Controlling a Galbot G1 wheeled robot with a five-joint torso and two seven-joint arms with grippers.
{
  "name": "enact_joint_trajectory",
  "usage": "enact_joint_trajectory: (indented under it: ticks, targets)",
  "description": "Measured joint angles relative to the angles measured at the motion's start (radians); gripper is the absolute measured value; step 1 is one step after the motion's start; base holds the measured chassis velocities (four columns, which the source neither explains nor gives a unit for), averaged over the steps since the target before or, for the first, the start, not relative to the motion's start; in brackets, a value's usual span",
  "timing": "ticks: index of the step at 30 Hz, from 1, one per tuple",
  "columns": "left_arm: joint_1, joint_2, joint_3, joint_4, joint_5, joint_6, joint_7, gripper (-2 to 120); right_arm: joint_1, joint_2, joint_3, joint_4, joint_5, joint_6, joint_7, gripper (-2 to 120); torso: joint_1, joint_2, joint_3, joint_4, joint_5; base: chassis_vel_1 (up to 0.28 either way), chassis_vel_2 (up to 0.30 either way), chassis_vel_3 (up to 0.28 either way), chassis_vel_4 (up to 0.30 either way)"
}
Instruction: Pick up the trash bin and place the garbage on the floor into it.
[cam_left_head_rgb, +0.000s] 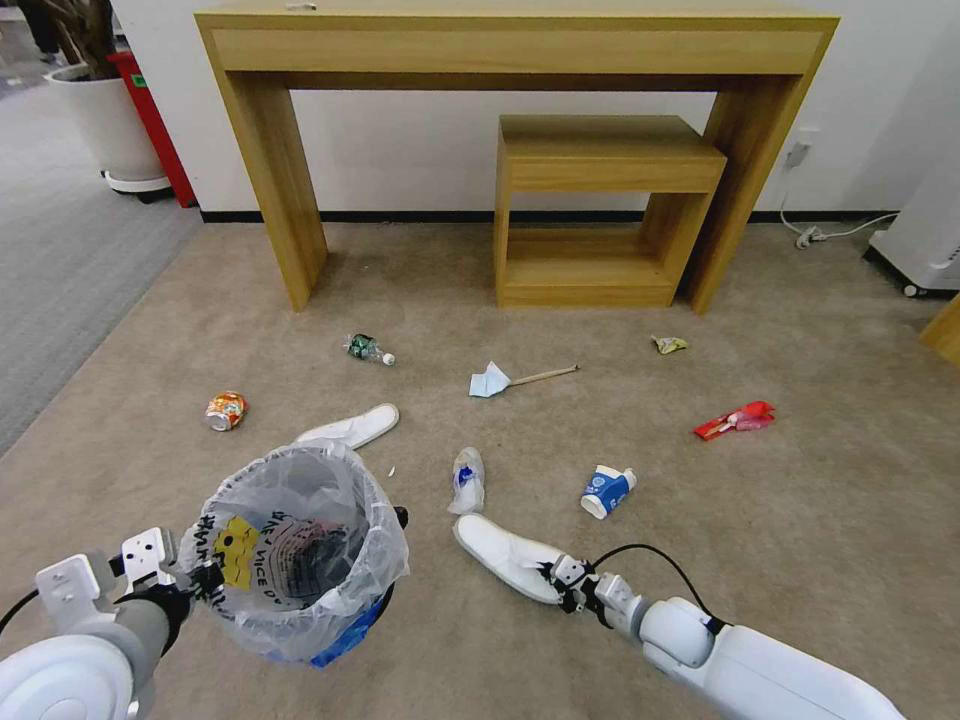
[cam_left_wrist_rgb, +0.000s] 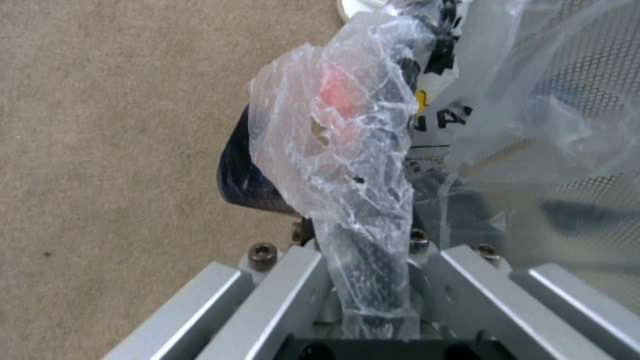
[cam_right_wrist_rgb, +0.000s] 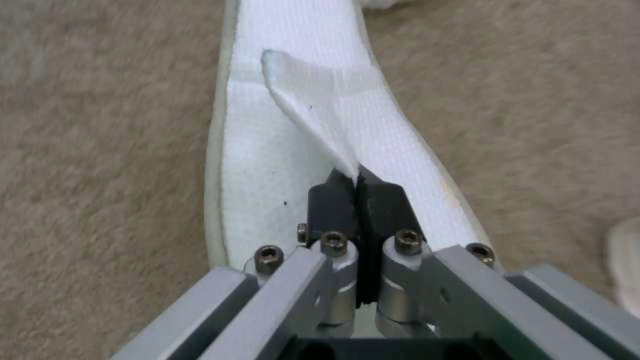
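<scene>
Your left gripper (cam_left_head_rgb: 205, 578) pinches the bin (cam_left_head_rgb: 300, 545) rim, lifted. Right gripper (cam_left_head_rgb: 553, 580) fingers pinch the slipper (cam_left_head_rgb: 505, 555) strap at 5 o'clock. Everything else awaits on the floor (cam_left_head_rgb: 820, 520).

White arms; silver brackets; black fingers (cam_right_wrist_rgb: 333, 200)

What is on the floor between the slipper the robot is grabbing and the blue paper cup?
Nothing: in the head view, bare carpet separates the slipper and cup.
</scene>
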Motion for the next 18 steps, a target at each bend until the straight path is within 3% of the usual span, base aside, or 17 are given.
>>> enact_joint_trajectory:
  ticks: [8,18]
  targets:
    - [-0.007,0.005,0.016,0.009,0.013,0.0,0.009,1,-0.116,-0.092,0.167,0.105,0.034,0.026,-0.005,0,0.0,0.0,0.0,-0.0002,0.0,0.0,0.0,0.0,0.0]
    - [-0.008,0.008,0.024,0.01,0.019,0.0,0.011,1,-0.175,-0.134,0.264,0.198,0.073,0.063,-0.015,0,0.0,0.0,0.0,-0.0001,0.0,0.0,0.0,0.0,0.0]
